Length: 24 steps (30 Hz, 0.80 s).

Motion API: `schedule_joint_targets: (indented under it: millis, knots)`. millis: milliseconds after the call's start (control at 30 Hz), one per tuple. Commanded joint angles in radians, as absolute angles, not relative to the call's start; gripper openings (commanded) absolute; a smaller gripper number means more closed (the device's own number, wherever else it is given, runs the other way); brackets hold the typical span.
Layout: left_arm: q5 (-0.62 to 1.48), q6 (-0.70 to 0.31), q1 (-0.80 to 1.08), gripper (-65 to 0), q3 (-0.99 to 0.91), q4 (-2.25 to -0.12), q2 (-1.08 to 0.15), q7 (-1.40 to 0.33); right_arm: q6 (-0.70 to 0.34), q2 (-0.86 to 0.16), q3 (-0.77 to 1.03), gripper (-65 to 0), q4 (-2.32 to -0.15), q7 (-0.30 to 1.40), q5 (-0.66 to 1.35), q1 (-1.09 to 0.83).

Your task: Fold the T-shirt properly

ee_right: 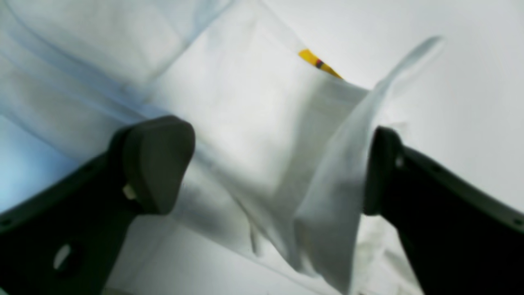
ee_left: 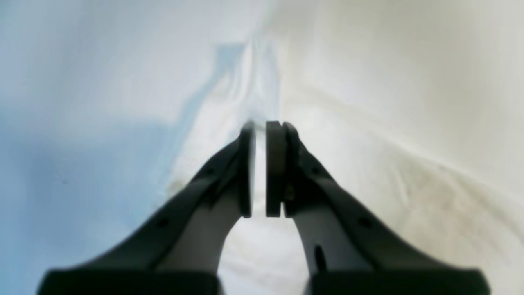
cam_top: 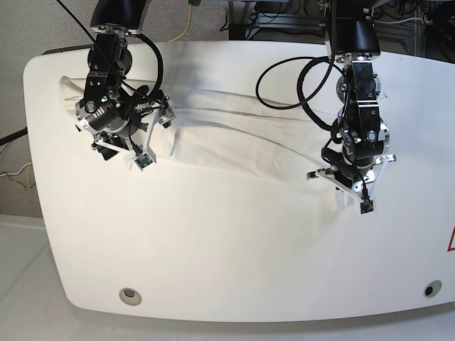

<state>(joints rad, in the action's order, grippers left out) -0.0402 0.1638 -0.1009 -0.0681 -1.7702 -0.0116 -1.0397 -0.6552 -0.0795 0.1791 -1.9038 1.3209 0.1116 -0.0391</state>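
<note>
The white T-shirt [cam_top: 234, 142] lies crumpled in long ridges across the back half of the table, stretched between my two arms. My left gripper [ee_left: 260, 125] is shut, with a ridge of the cloth running right up to its pads [ee_left: 275, 164]. In the base view that arm [cam_top: 359, 135] stands on the right, above the shirt's right end. My right gripper [ee_right: 272, 131] is wide open over the shirt's left end. A loose fold of the T-shirt [ee_right: 327, 176] rises between its fingers and brushes the right one. A bit of yellow print [ee_right: 317, 63] peeks from under the fold.
The white table [cam_top: 213, 249] has rounded corners and a small round hole near each front corner [cam_top: 129, 295]. Black cables [cam_top: 298, 85] loop beside the left arm. A red mark [cam_top: 451, 241] sits at the table's right edge.
</note>
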Motion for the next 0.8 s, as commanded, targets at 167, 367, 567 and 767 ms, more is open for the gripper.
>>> schedule_joint_targets:
  millis: [167,367,567,767]
  knots:
    - [-0.042,0.163,-0.125,-61.4,-0.07,-1.788,-0.077,-1.023,-0.659,-0.076,0.179,-30.6,-1.926,1.31,0.122,-0.051]
    - [-0.041,0.162,-0.125,-61.2,-0.07,-1.788,-0.09,-1.021,-0.657,-0.061,0.183,-55.2,-1.926,1.31,0.117,-0.051]
    - [-0.041,0.162,-0.124,-61.2,-0.07,-1.788,-0.09,-1.021,-0.657,-0.061,0.183,-65.0,-1.926,1.31,0.117,-0.045]
    - [-0.039,0.162,-0.124,-61.2,-0.07,-1.788,-0.09,-1.021,-0.657,-0.061,0.185,-64.5,-1.922,1.31,0.114,-0.05]
